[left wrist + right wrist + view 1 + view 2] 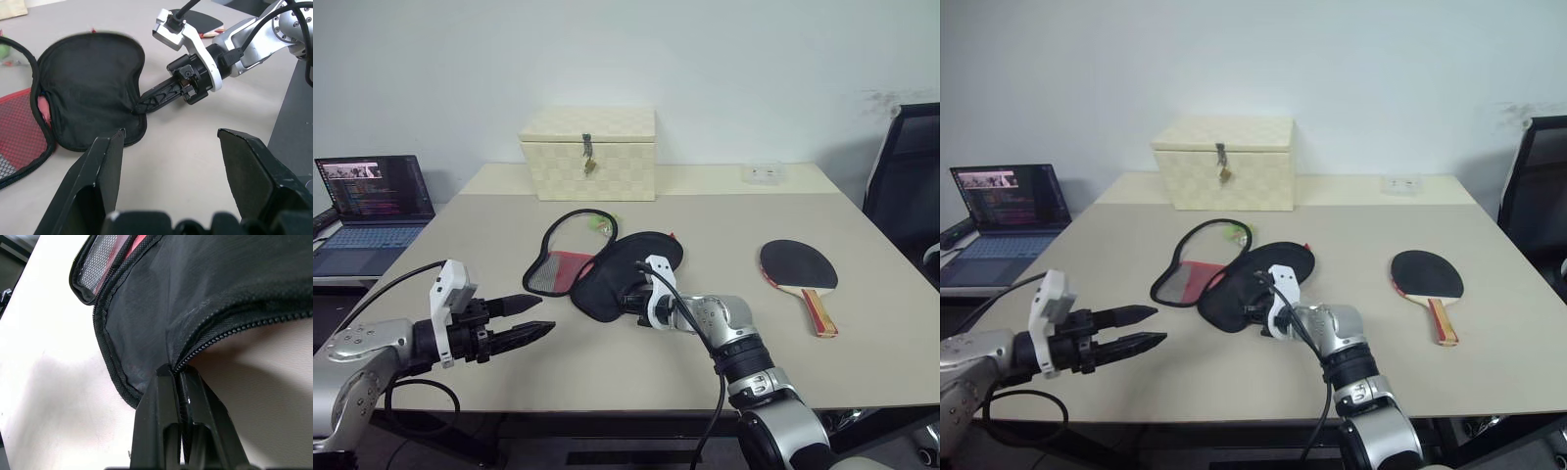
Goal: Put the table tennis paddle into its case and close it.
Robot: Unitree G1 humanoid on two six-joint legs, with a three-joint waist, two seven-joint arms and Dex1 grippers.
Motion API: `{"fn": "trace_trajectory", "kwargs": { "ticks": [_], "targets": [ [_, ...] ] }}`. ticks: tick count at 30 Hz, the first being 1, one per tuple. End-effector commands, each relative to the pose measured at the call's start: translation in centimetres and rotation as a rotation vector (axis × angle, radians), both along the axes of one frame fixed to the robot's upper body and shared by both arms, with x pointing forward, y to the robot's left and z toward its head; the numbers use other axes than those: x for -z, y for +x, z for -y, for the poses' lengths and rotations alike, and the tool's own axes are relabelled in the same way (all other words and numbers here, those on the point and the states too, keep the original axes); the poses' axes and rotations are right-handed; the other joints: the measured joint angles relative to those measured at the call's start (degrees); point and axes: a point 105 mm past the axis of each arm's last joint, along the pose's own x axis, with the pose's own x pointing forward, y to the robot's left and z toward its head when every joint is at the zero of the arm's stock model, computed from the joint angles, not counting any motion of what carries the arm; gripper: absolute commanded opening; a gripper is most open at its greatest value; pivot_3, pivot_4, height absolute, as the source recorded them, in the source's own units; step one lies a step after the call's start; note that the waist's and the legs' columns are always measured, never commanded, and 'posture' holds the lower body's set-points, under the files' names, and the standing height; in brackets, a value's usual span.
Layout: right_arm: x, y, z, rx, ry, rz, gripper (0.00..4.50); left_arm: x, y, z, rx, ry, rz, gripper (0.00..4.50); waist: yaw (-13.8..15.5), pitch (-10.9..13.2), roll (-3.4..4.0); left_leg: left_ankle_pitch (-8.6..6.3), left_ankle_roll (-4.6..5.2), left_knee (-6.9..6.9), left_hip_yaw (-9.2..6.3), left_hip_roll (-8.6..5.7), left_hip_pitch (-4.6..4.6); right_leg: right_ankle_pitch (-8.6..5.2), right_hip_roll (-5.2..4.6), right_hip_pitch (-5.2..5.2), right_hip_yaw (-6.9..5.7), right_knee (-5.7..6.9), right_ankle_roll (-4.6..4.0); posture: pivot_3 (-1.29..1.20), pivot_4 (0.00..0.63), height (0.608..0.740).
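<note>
Right gripper (178, 377) pinched on zipper rim of case (626, 274), mid-table, unzipped, flap open. Fabric soft, floppy, light: lift by stitched edge. Left gripper (530, 319) spread, empty, near left. Paddle (800, 269) far right; stiff, take handle.

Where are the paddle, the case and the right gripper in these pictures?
paddle (799, 263): left eye view, on its black rubber face.
case (93, 88): left wrist view, middle of the black flap.
right gripper (177, 377): right wrist view, fingertips pinched on the case's zipped edge.
</note>
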Motion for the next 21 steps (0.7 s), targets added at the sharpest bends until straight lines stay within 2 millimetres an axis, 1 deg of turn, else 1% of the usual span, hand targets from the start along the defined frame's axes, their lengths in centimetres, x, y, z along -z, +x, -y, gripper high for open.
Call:
{"fn": "trace_trajectory", "kwargs": {
  "ticks": [1,4,6,9,10,13,16,18,21],
  "targets": [
    [-1.5,-1.8,-2.7,-0.079,0.091,-0.002,0.03,-0.9,-0.2,0.7,0.035,0.007,0.053,3.3,-0.01,0.0,0.0,0.0,0.0,0.0,0.0,0.0,0.0,0.0,0.0,0.0,0.0,-0.01,0.0,0.0,0.15,0.74],
    [-1.3,-2.0,-0.9,-0.087,0.072,-0.012,0.03,-0.7,-0.6,1.4,0.067,0.013,0.047,3.3,0.0,0.0,0.0,0.0,0.0,0.0,0.0,0.0,-0.02,0.0,0.0,-0.01,0.0,-0.02,0.0,0.0,0.15,0.74],
    [-1.1,-2.5,1.6,-0.105,0.034,-0.014,0.03,-1.0,-0.8,2.3,0.104,-0.001,0.053,3.3,0.13,0.0,0.0,0.0,0.0,-0.01,-0.01,0.0,-0.03,0.0,-0.01,0.0,0.02,-0.04,0.0,0.0,0.15,0.74],
    [-1.1,-3.1,3.7,-0.115,0.008,-0.031,0.03,-1.3,-0.9,3.2,0.14,-0.021,0.059,3.3,0.64,0.0,0.0,0.0,0.0,0.02,-0.06,-0.06,-0.09,0.0,-0.03,0.01,0.01,-0.09,0.01,0.0,0.15,0.74],
    [-1.3,-3.4,4.7,-0.127,-0.002,-0.034,0.03,-1.4,-1.0,3.7,0.167,-0.021,0.055,3.3,0.65,0.0,-0.01,0.0,0.0,0.03,-0.04,-0.07,-0.1,0.0,-0.03,0.01,0.0,-0.09,0.02,0.0,0.15,0.74],
    [-1.7,-4.5,6.6,-0.172,-0.037,-0.039,0.03,-1.3,-1.1,4.6,0.22,-0.015,0.046,3.3,0.65,0.0,0.0,0.0,0.0,0.04,-0.03,-0.04,-0.07,-0.01,0.0,0.01,0.0,-0.08,0.02,0.0,0.15,0.74],
    [-1.5,-5.7,8.8,-0.233,-0.108,-0.044,0.03,-1.0,-1.0,5.3,0.26,-0.008,0.035,3.3,0.61,0.01,0.01,0.0,0.0,0.01,-0.02,-0.08,-0.06,-0.01,0.11,-0.01,-0.01,-0.1,0.01,0.0,0.15,0.74],
    [-1.4,-5.9,10.3,-0.243,-0.146,-0.051,0.03,-0.7,-1.0,5.6,0.278,-0.002,0.025,3.3,0.6,0.01,0.0,-0.01,0.01,0.0,-0.02,-0.08,-0.08,-0.03,0.13,-0.01,0.0,-0.12,0.01,0.0,0.15,0.74],
    [-1.3,-5.7,12.4,-0.235,-0.196,-0.047,0.03,-0.3,-1.0,5.7,0.292,0.006,0.015,3.3,0.39,0.02,-0.01,-0.01,0.01,0.0,0.04,-0.12,-0.08,-0.15,0.13,-0.01,0.0,-0.15,0.22,0.0,0.15,0.74]
  ]
}}
